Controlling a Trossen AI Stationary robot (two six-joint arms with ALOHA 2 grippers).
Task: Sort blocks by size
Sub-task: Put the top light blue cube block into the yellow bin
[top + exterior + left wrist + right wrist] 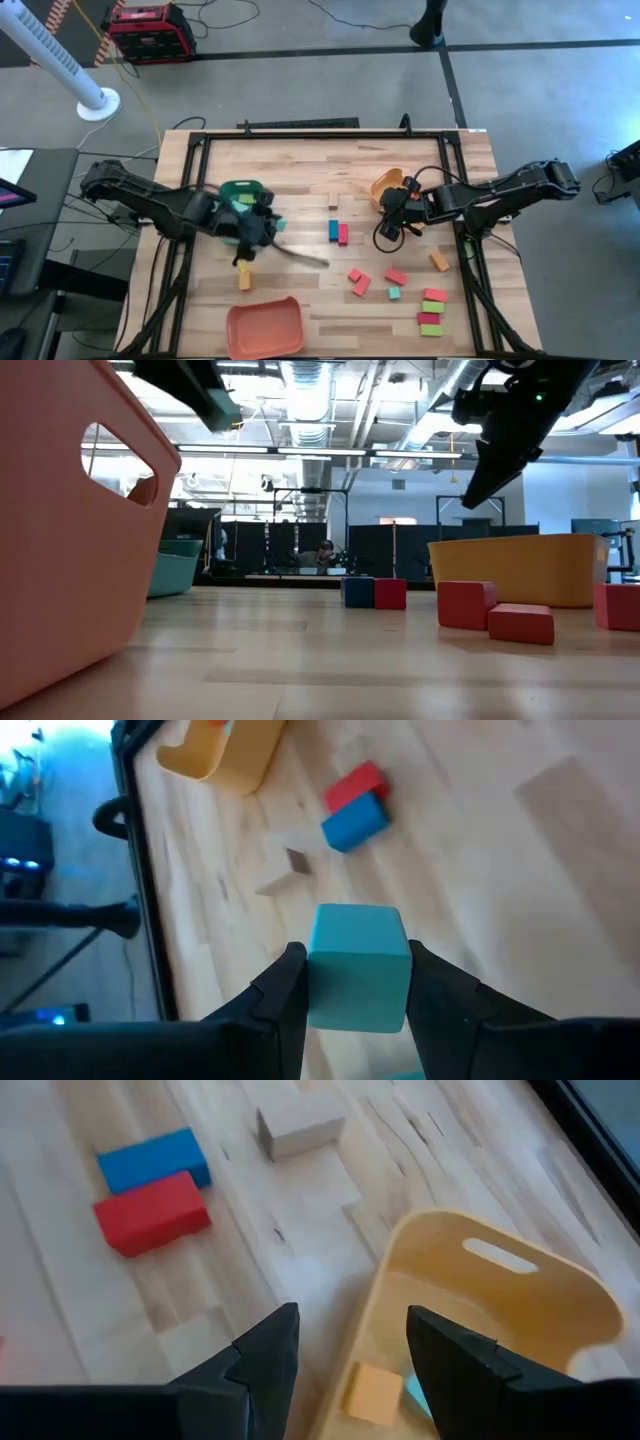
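Observation:
My left gripper (258, 228) is shut on a teal block (358, 968), raised above the table just to the right of the green tray (243, 193). My right gripper (350, 1325) is open and empty above the near rim of the yellow-orange tray (480, 1295), which holds an orange block (372, 1390) and a teal one (416, 1394). A blue block (333, 230) and a red block (343, 235) lie side by side at mid-table. Several red, green and orange blocks (430, 310) lie at the front right. My left gripper pinches the teal block by two opposite side faces (318, 982) between its two fingers. The block's far end sticks out past the fingertips. It is lifted clear of the table, high in the low view (222, 407).
The salmon-red tray (265, 328) stands at the near edge, left of centre. An orange block (244, 280) lies in front of my left gripper. A small pale wooden block (333, 207) lies behind the blue and red pair. A black frame (330, 135) borders the table.

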